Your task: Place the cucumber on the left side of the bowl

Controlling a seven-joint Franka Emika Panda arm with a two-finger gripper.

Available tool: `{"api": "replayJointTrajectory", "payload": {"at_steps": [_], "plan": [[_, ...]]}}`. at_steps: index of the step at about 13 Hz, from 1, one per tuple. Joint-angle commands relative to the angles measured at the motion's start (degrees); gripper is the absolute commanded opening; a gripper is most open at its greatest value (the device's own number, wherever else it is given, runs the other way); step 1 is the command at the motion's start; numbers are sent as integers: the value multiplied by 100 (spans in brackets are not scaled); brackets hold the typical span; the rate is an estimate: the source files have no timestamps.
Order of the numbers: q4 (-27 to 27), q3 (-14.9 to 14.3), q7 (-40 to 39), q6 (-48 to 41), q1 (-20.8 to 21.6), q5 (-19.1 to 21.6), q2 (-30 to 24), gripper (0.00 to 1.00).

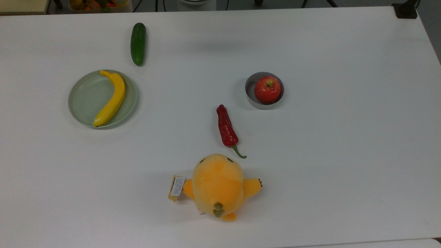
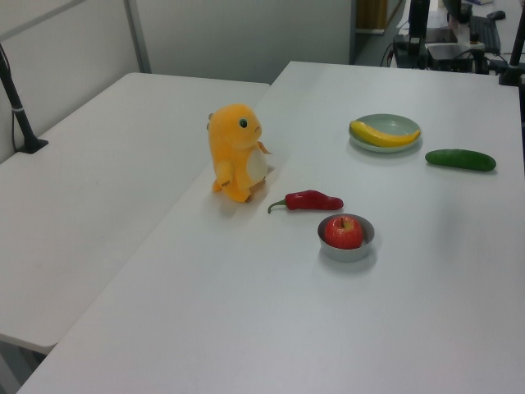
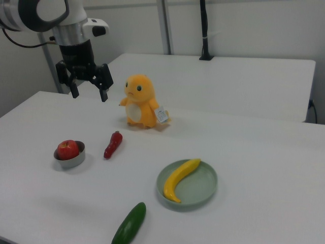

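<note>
One cucumber (image 1: pixel 138 43) lay flat, long axis running top-to-bottom in the top view; end effector (image 3: pixel 89 91) hung spread, empty.

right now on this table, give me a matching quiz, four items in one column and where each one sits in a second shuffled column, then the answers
Items:
1. apple
2. banana
3. cucumber
4. red chili pepper

Places:
A. bare table, just beyond the pale green plate's rim
B. inside the small grey bowl
C. bare table, between the bowl and the orange plush toy
D. lying on the pale green plate

Pairs: 1-B, 2-D, 3-A, 4-C
</note>
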Motion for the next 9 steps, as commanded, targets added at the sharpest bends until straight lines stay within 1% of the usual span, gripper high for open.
{"api": "replayJointTrajectory", "payload": {"at_steps": [1,9], "plan": [[40,-38,-111,-92,13,45,-6,100],[23,-29,-128,-171,57,45,3,100]]}}
